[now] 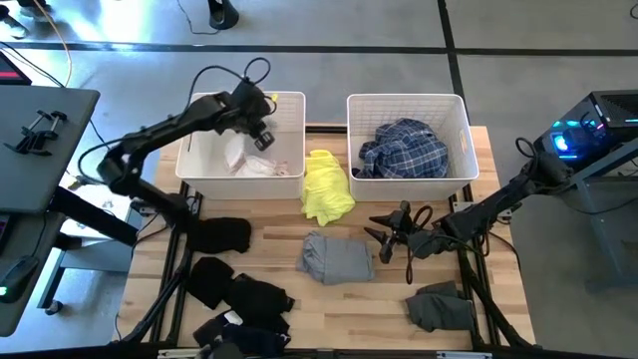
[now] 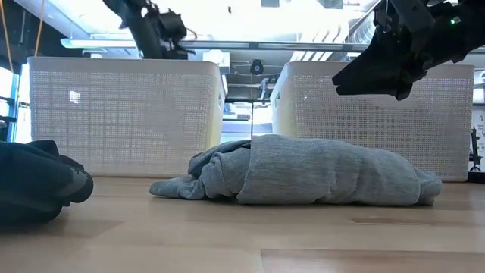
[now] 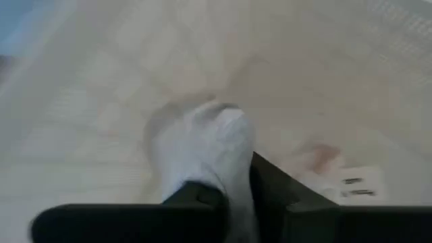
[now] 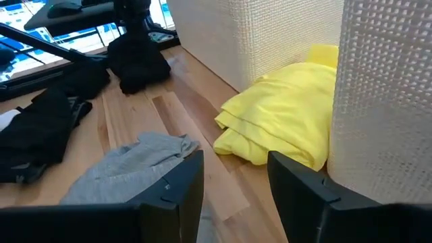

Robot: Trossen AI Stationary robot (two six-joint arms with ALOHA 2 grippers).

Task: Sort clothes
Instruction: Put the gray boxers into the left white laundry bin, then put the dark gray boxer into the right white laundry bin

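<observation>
My left gripper (image 1: 262,137) is over the left white bin (image 1: 291,100), shut on a white garment (image 3: 210,152). More white and pale pink cloth (image 1: 257,167) lies on the bin floor. My right gripper (image 1: 378,230) hovers open and empty above the table, just right of a grey garment (image 1: 335,256) that lies flat. It shows open in its wrist view (image 4: 236,177), with the grey garment (image 4: 131,165) and a yellow garment (image 4: 280,115) ahead. The yellow garment (image 1: 327,185) lies between the bins. A blue plaid garment (image 1: 404,148) lies in the right bin (image 1: 469,130). My left gripper pinches the white garment between its two fingers (image 3: 196,199), which come from above and point down into the bin. The cloth (image 3: 226,182) bulges out past the fingertips. Which part of the garment it has, and whether it is lifted clear, I cannot tell.
Several black garments (image 1: 221,235) (image 1: 247,299) lie on the table's left and near-left part. A dark grey garment (image 1: 439,307) lies at the near right. Bare wood shows between the grey garment and the near edge.
</observation>
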